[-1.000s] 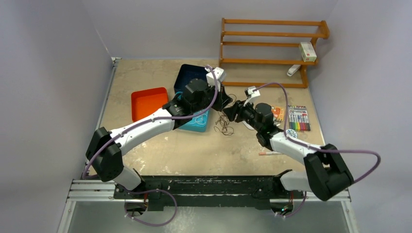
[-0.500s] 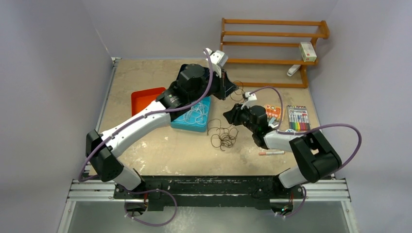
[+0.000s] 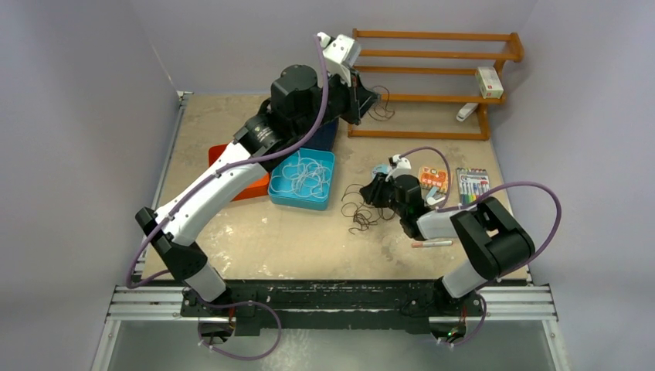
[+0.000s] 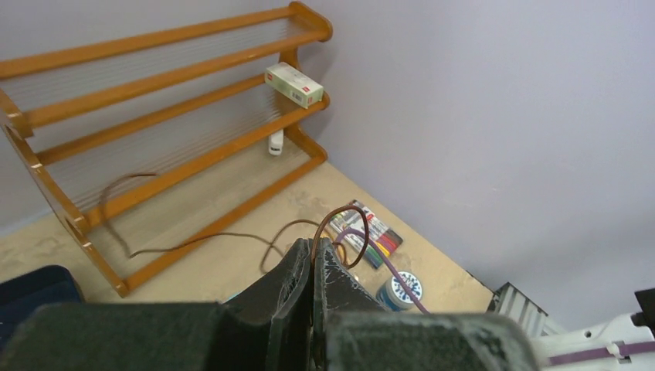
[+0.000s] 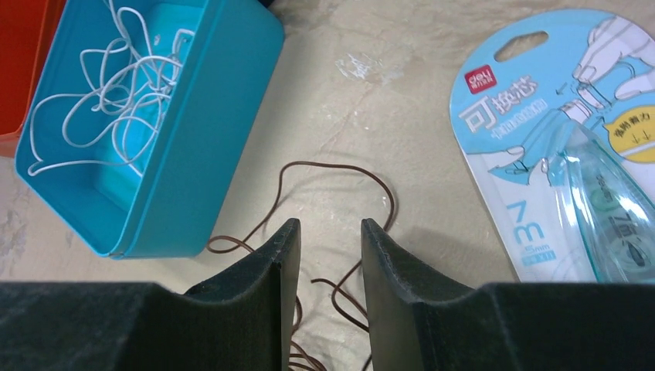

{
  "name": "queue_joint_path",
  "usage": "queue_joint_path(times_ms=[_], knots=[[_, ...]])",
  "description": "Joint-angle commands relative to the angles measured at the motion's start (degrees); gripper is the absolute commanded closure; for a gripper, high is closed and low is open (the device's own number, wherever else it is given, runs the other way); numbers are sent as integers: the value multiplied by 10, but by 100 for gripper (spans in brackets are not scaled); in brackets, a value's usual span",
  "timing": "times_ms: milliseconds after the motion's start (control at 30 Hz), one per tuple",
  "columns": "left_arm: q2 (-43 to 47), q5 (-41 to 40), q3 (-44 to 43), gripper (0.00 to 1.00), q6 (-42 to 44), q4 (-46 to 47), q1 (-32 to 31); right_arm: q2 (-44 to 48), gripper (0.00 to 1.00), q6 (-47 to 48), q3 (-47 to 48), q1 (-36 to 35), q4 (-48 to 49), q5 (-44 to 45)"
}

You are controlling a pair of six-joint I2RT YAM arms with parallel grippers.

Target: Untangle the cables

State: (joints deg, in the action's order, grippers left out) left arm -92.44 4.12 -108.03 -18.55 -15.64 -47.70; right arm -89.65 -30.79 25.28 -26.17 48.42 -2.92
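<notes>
Beige and stained, the tabletop [image 3: 293, 239] is closed in by lavender walls, with a wooden rack [image 3: 432, 35] set at the back. The left gripper [image 4: 313, 246] is held high near that rack, clamped tight on a thin brown cable [image 4: 334, 209] whose loops are seen hanging beside it, clear of the surface. The other brown strands are left as a loose tangle [image 3: 360, 216] on the tabletop, directly at the right gripper [image 5: 330, 228], which is set low with its jaws parted and nothing clamped. One loop [image 5: 332, 163] is laid just beyond its fingertips, and strands are seen running under the gap. White cables [image 5: 108, 77] are gathered in the teal tray [image 5: 232, 108] to its left. The right arm is judged much the nearer to the tangle. Whether the lifted cable is joined to it cannot be told.
</notes>
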Motion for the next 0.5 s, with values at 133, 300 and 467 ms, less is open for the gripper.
queue_joint_path(times_ms=[133,300,467], knots=[[-23,-62,-119,100,54,-44,-2,6,62,-25,-20,2,17,30],[-18,-112,-145,100,85,-68,-2,34,60,-31,-30,2,14,33],[-11,-148,-134,100,98,-97,10,93,54,-14,-33,2,-7,39]])
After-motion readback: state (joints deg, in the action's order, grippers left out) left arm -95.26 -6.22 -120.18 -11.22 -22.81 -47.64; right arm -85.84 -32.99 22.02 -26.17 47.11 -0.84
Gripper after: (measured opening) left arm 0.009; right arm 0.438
